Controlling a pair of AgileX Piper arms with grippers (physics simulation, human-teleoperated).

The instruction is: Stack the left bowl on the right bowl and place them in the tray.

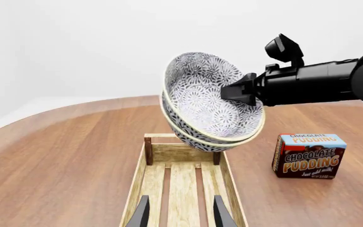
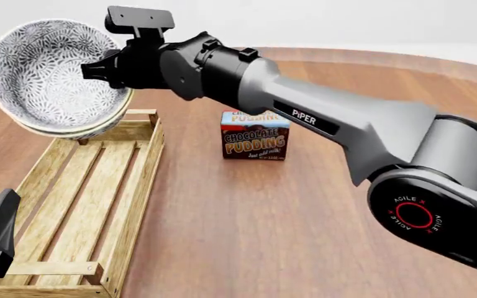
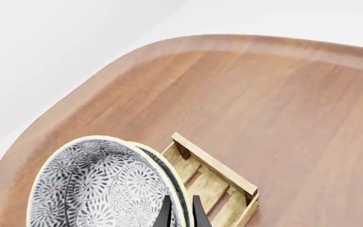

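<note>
The right tool (image 2: 110, 67) is pinching the rim of the bowls (image 2: 52, 77), its fingers (image 3: 197, 211) closed on either side of the edge. The two patterned bowls are sitting nested, one inside the other, tilted steeply and hanging in the air over the far end of the tray (image 2: 97, 192), not touching it. The right arm (image 2: 322, 124) is reaching across from the right to the left side of the table (image 2: 305, 236). The left tool (image 1: 180, 215) is hovering low over the tray's near end, its fingers spread apart and gripping nothing. The tray is lying lengthwise on the left of the table, its slats bare. A pudding box (image 2: 255, 136) is standing upright just right of the tray's far end, apart from it.
</note>
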